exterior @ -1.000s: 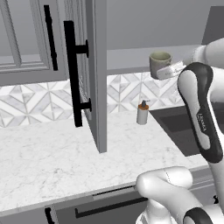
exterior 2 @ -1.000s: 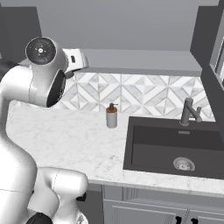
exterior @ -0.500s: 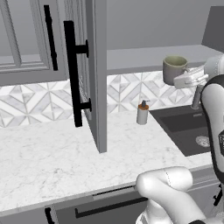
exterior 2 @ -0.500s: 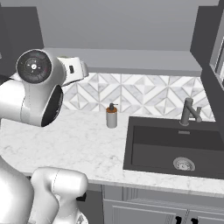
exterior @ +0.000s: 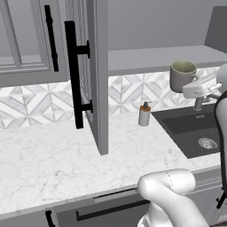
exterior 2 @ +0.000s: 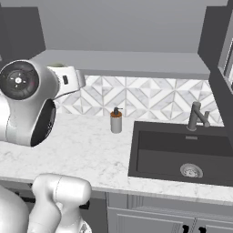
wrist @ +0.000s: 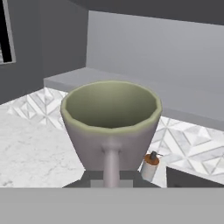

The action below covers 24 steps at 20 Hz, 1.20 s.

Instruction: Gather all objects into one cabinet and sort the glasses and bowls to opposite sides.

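Mug (exterior: 183, 76) hangs upright in the air in the left base view, above the marble counter and level with the grey shelf (exterior: 159, 58), its mouth facing up. The gripper (exterior: 195, 87) grips it from the right; the finger gap is hidden, so its width cannot be read. The hand view adds the mug's (wrist: 111, 127) handle facing the camera, its grey body and olive-green rim and inside. The right base view shows the faucet (exterior 2: 197, 116) and soap dispenser (exterior 2: 116, 121) on the marble counter (exterior 2: 86, 150).
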### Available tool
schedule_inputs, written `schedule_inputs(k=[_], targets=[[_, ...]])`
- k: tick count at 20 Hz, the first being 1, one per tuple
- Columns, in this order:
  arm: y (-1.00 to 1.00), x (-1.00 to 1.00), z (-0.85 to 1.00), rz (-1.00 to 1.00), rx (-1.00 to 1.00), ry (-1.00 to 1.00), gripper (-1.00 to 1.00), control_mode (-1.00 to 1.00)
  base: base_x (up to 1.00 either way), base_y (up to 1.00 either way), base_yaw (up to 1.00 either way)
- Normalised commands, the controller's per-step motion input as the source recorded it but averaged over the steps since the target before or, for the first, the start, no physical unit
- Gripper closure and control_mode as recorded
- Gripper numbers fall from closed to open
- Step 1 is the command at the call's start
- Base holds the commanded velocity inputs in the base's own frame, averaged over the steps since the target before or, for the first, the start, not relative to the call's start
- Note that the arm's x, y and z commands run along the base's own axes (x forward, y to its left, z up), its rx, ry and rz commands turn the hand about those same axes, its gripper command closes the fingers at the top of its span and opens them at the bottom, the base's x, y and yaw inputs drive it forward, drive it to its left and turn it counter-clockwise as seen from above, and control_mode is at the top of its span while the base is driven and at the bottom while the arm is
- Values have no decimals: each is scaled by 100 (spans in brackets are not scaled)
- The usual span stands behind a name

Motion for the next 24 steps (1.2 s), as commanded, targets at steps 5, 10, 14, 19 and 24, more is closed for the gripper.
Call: schedule_inputs(k=[5, 10, 14, 19, 24], targets=[[27, -3, 7, 0, 0, 3, 100, -100, 0, 0, 0], [16, 19, 0, 0, 0, 13, 100, -100, 0, 0, 0], [2, 12, 0, 0, 0, 7, 100, -100, 0, 0, 0], [0, 0, 0, 0, 0, 2, 100, -100, 0, 0, 0], [0, 0, 0, 0, 0, 0, 100, 100, -26, -1, -1]])
